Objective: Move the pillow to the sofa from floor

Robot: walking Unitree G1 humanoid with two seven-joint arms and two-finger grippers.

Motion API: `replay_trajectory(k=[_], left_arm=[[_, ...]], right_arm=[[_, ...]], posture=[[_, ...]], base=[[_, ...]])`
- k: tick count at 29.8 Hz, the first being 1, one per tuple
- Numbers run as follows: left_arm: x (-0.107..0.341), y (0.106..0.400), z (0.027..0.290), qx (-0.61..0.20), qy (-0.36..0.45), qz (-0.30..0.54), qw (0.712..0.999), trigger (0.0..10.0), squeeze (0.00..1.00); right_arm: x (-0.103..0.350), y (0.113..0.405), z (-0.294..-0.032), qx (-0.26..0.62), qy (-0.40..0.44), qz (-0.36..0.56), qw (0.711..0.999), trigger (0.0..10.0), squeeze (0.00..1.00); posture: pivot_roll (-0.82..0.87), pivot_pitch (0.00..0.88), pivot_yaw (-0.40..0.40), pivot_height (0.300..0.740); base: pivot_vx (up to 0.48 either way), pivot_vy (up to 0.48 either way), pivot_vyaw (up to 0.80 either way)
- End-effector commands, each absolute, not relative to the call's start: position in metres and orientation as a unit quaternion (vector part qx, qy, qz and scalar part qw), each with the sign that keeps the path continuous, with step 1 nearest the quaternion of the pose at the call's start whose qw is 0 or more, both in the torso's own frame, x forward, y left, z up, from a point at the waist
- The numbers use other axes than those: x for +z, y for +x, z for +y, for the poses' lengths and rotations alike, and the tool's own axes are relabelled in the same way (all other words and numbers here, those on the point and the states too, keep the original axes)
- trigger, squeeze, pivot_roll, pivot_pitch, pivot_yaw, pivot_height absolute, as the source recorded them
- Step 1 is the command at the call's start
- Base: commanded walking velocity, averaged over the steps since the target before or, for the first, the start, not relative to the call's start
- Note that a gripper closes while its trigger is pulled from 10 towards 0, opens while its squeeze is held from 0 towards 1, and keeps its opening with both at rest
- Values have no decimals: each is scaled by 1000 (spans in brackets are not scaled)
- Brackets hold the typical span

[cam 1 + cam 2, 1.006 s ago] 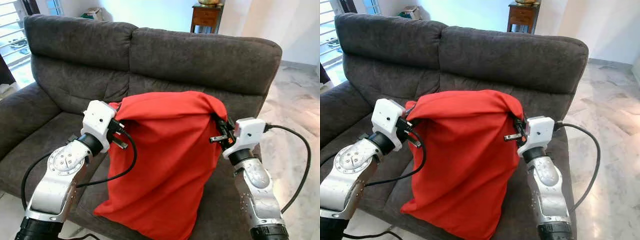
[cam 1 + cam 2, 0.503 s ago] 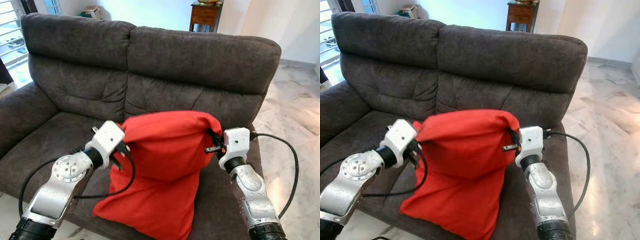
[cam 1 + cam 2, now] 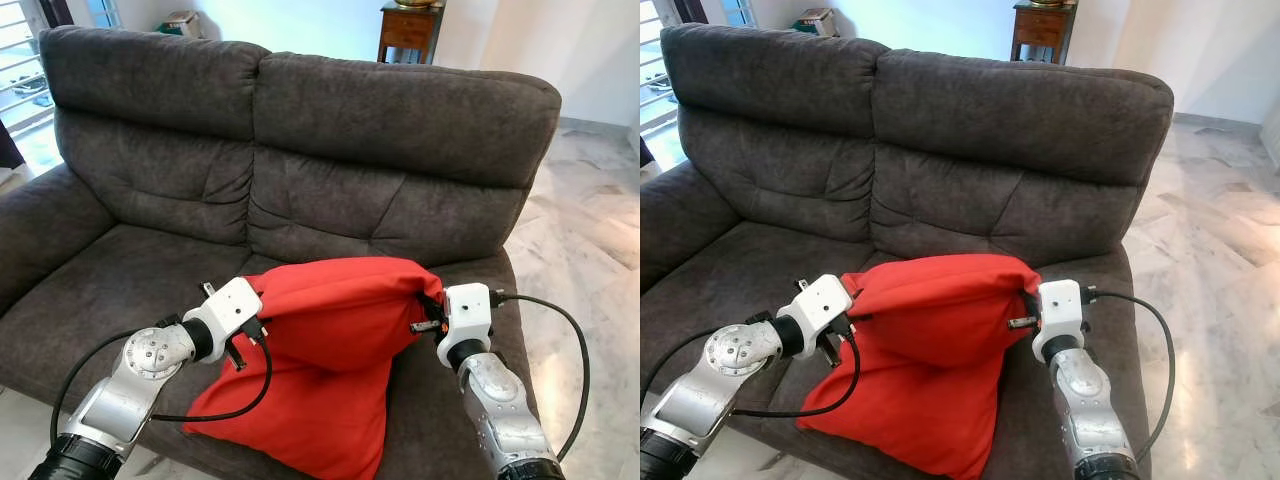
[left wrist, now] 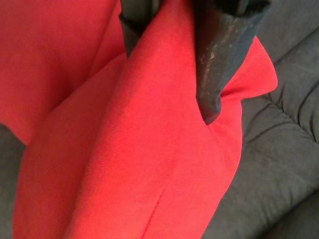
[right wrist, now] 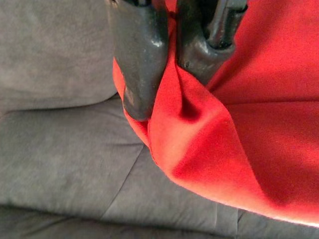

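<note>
**Pinching a soft red pillow by its two top corners**

Gripping from either side, the left hand has its two black fingers closed on a fold of red cloth at one upper corner of the pillow, and the right hand is clamped the same way on the opposite corner, fabric bunched tight between its fingers. Both hold the pillow and nothing else.

Between the hands the top edge runs taut and rounded, while the body below slumps and folds. That sag suggests a light, loosely filled cushion with a thin, pliable cover: it will not keep its shape, and it will swing or droop wherever it is unsupported. The cloth looks matte, not slick, so a pinch on a gathered fold should hold, though a shallow bite could slip off. The corners are the sensible grip points, since the middle offers only loose filling. Nothing about it looks fragile.

Lower down, the pillow rests on the seat of the sofa, towards the robot's right side, with its bottom corner lying short of the front edge. It appears largely delivered; it may want a push further back before the hands let go.
</note>
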State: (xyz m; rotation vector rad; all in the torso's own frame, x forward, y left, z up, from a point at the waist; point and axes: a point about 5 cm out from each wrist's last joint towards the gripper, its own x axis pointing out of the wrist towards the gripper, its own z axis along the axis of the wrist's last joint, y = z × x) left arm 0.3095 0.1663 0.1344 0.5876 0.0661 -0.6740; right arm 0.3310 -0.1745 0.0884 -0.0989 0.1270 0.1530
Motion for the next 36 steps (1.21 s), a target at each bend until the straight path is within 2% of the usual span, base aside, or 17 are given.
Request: replay_trajectory(k=[1, 2, 3, 5, 6, 7, 8, 9, 22, 23, 24, 26, 27, 30, 31, 34, 36], left_arm=[[125, 311, 201, -266, 294, 71, 915, 10000, 0], [125, 311, 201, -266, 294, 71, 915, 10000, 0], [124, 311, 200, -276, 288, 71, 914, 10000, 1000], [123, 310, 199, -281, 289, 70, 913, 10000, 1000], [123, 310, 198, -282, 290, 69, 912, 10000, 1000], [123, 310, 198, -283, 290, 69, 912, 10000, 1000], [123, 310, 198, -283, 288, 67, 912, 10000, 1000], [123, 311, 198, -282, 289, 65, 913, 10000, 1000], [126, 310, 194, -285, 290, 53, 912, 10000, 1000], [125, 310, 193, -285, 290, 53, 912, 10000, 1000], [124, 309, 191, -285, 285, 53, 914, 10000, 1000], [116, 307, 188, -277, 260, 57, 923, 10000, 1000], [114, 307, 188, -272, 250, 58, 927, 10000, 953], [99, 308, 195, -206, 172, 67, 961, 10000, 953], [84, 304, 208, -150, 118, 90, 977, 10000, 0], [40, 283, 236, -41, 46, 162, 985, 10000, 0], [21, 268, 242, -32, 49, 200, 978, 10000, 0]], right_arm=[[77, 324, -212, -22, -46, 96, 994, 10000, 0], [77, 324, -212, -22, -46, 96, 994, 10000, 0], [75, 323, -212, -23, -41, 99, 994, 10000, 0], [72, 322, -213, -26, -39, 103, 994, 10000, 0], [72, 321, -213, -26, -39, 105, 993, 10000, 267], [71, 321, -213, -26, -39, 105, 993, 10000, 267], [71, 321, -213, -26, -38, 105, 993, 10000, 855], [71, 321, -213, -25, -36, 105, 993, 10000, 1000], [78, 326, -210, -25, -33, 79, 996, 10000, 1000], [79, 326, -210, -24, -33, 76, 996, 10000, 102], [79, 326, -209, -25, -32, 74, 996, 10000, 0], [77, 326, -211, -32, -30, 78, 996, 10000, 0], [76, 325, -212, -34, -29, 81, 996, 10000, 0], [65, 319, -217, -37, -15, 93, 995, 10000, 0], [50, 308, -228, -56, -5, 117, 991, 10000, 0], [16, 276, -255, -115, 13, 178, 977, 10000, 0], [0, 255, -270, -156, 17, 213, 964, 10000, 0]], posture=[[73, 109, 0, 740], [73, 109, 0, 740], [69, 111, 1, 740], [70, 111, 1, 740], [72, 111, 0, 740], [72, 111, 0, 740], [72, 112, -1, 740], [72, 111, 0, 740], [77, 111, -3, 740], [77, 111, -3, 740], [79, 109, -2, 740], [77, 107, 0, 740], [77, 107, 0, 740], [81, 102, 1, 740], [81, 95, 8, 740], [69, 87, 15, 740], [71, 82, 20, 740]], base=[[0, 0, 0], [0, 0, 0], [0, 0, 0], [0, 0, 0], [0, 0, 0], [0, 0, 0], [0, 0, 0], [0, 0, 0], [0, 0, 0], [0, 0, 0], [0, 0, 0], [0, 0, 0], [0, 0, 0], [0, 0, 0], [0, 0, 0], [0, 0, 0], [0, 0, 0]])
